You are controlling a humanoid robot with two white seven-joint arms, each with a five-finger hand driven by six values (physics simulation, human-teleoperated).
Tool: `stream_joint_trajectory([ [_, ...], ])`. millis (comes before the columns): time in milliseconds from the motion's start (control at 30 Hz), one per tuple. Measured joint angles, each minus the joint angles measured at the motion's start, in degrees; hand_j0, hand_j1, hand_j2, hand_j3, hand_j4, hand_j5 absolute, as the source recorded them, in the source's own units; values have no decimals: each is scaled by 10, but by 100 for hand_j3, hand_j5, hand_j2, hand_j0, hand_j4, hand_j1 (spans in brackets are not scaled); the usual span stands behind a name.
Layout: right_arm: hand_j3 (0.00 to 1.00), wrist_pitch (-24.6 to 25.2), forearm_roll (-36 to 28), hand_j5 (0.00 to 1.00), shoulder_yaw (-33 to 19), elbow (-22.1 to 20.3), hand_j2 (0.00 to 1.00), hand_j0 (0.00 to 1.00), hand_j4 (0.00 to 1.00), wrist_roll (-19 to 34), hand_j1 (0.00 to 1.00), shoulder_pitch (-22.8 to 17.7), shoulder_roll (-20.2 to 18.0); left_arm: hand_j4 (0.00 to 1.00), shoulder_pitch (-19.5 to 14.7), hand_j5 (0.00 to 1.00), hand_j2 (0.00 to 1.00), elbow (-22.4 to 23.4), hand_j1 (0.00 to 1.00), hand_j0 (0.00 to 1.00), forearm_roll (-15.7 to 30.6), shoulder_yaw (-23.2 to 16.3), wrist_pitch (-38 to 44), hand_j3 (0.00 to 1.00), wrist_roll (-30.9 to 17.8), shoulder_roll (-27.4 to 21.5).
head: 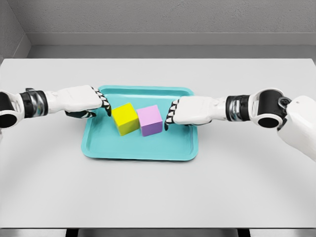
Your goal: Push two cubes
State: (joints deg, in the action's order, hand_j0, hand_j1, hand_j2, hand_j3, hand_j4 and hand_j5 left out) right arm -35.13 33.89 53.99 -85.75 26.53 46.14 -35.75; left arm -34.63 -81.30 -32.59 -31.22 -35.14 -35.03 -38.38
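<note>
A yellow cube [125, 118] and a pink cube [150, 120] sit side by side, touching, in the middle of a teal tray [140, 150]. My left hand [104, 105] comes in from the left, fingers relaxed and pointing right, its fingertips just off the yellow cube's left face. From the right, my right hand [170, 114] reaches in with flat fingers, fingertips close to the pink cube's right face. Neither hand holds anything.
The tray lies on a large white table [158, 192]. A grey wall runs behind the table's far edge. Both forearms hover low over the tray's left and right rims.
</note>
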Motion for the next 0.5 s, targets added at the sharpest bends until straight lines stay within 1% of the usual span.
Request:
stream_joint_trajectory([
  [167,68,0,-6,68,6,-17,68,68,68,-1,68,-1,-2,62,-1,62,62,-1,62,62,-2,0,0,62,0,10],
  [467,68,1,-7,68,10,-17,68,68,68,-2,68,4,4,63,1,63,63,13,63,63,-3,1,0,63,0,10],
  [500,68,1,-6,68,10,-17,68,68,68,-2,68,4,4,61,1,61,61,17,61,61,-3,2,0,61,0,9],
])
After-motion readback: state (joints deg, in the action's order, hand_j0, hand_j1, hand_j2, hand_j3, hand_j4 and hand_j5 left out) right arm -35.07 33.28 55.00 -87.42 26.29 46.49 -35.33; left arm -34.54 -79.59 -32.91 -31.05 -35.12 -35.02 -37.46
